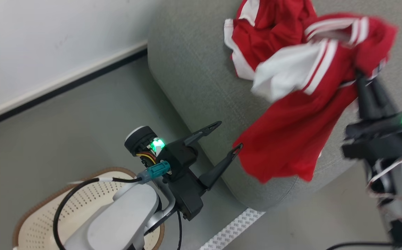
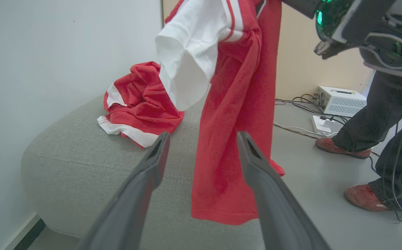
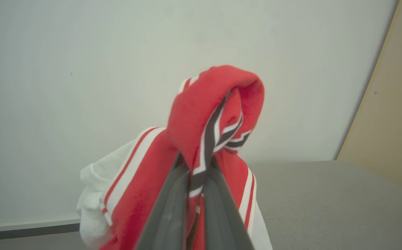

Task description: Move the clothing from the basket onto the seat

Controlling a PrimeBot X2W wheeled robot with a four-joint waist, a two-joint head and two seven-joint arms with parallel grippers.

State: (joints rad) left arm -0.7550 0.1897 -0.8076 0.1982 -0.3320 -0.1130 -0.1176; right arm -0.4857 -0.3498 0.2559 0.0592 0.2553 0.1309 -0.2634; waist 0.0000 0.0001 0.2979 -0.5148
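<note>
A red garment with a white sleeve and white stripes [image 1: 291,132] hangs from my right gripper [image 1: 364,78], which is shut on its collar [image 3: 215,104] above the grey seat's [image 1: 194,69] front edge. The cloth's lower hem dangles past the seat's rounded side. A second red garment with white trim [image 1: 267,31] lies crumpled on the seat [image 2: 83,156] farther back. My left gripper [image 1: 228,135] is open with nothing between its fingers, just left of the hanging garment [image 2: 235,121]. The cream basket [image 1: 44,211] sits on the floor at the lower left, partly hidden by my left forearm.
A white wall with a dark baseboard [image 1: 62,86] runs behind the seat. A person's legs and red shoes [image 2: 340,147] stand on the floor to the right, near a white box [image 2: 340,100] and loose cables. A white textured strip [image 1: 234,229] crosses the floor.
</note>
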